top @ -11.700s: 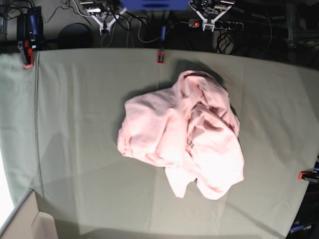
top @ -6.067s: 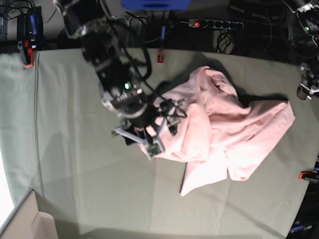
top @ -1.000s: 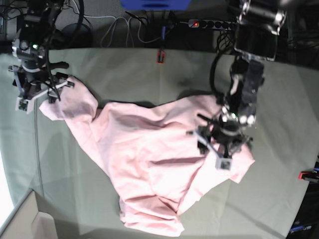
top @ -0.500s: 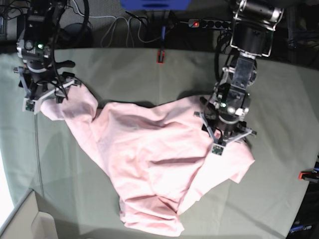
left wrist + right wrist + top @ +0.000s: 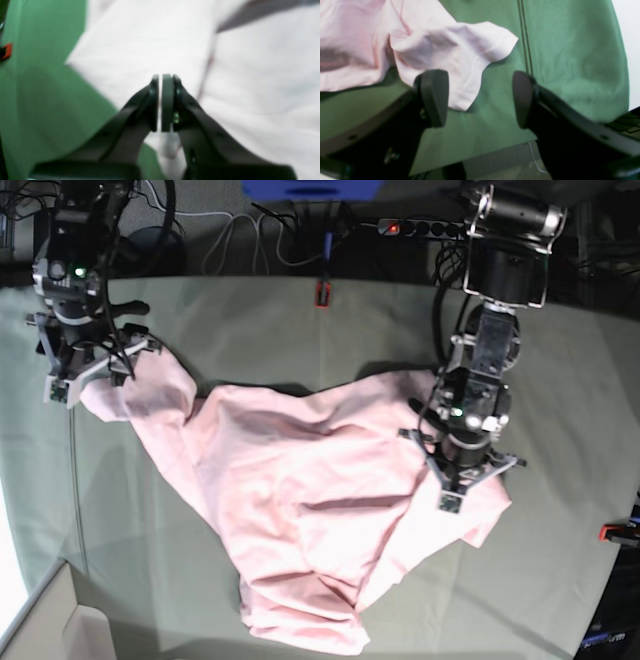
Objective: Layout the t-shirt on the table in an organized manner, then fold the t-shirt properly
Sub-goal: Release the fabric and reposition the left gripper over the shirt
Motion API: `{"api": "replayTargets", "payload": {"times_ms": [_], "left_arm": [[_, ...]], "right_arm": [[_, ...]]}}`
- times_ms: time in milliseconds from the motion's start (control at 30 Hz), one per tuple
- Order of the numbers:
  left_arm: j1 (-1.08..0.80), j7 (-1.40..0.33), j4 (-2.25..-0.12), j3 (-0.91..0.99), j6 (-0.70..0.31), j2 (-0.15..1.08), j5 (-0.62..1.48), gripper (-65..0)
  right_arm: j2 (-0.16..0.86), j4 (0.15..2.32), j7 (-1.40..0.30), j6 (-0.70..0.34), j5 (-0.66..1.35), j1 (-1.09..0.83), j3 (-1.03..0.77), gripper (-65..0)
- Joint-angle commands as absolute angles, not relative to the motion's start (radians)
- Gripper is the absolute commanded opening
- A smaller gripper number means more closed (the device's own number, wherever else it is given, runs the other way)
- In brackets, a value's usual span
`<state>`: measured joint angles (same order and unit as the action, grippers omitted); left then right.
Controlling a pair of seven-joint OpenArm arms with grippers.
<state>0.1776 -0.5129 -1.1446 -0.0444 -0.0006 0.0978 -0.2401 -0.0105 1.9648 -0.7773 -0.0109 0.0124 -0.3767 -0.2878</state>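
T-shirt (image 5: 300, 510), pale pink, lies spread in a rough diagonal sheet across the middle of the bench (image 5: 250, 330), still creased and uneven, with no lettering showing. One end bunches into a sleeve-like lobe near the bench's far left corner; a second end reaches toward the right edge; the lowest part sags in folds near the front edge, a little left of centre.

At the far left corner the right claw (image 5: 85, 365) hangs just above that lobe. The right wrist view shows the right claw (image 5: 480, 97) spread wide, its two dark pads well apart, with green bench cloth between them and the sleeve's (image 5: 460, 55) hemmed corner lying beside the one pad, not pinched.

Over the shirt's right end the left claw (image 5: 462, 480) points down at the fabric. In the left wrist view the left claw (image 5: 160, 102) has its pads pressed together with only a hair-thin slit between; pink cloth fills the view behind them, but the blur makes it impossible to tell whether any cloth is caught in the slit.

A red clamp (image 5: 322, 293) sits at the bench's far edge near the middle, another red clamp (image 5: 618, 532) at the right edge.
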Motion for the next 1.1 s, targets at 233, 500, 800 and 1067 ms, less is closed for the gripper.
{"api": "replayTargets", "payload": {"times_ms": [233,500,800,1067], "left_arm": [[0.189,-0.498,-1.170,-0.047,0.005,0.088,-0.245,-61.2],[0.186,-0.498,-1.170,-0.050,0.005,0.070,-0.245,-38.6],[0.193,-0.498,-1.156,-0.044,0.005,0.071,-0.245,-33.8],[0.194,-0.496,-1.155,-0.042,0.005,0.077,-0.245,-33.8]], "right_arm": [[-0.002,1.980,-0.759,-0.013,0.012,-0.374,-0.286,-24.4],[-0.002,1.980,-0.759,-0.013,0.012,-0.374,-0.286,-24.4],[-0.002,1.980,-0.759,-0.013,0.012,-0.374,-0.288,-24.3],[-0.001,1.979,-0.757,-0.013,0.012,-0.372,-0.286,-24.3]]}}
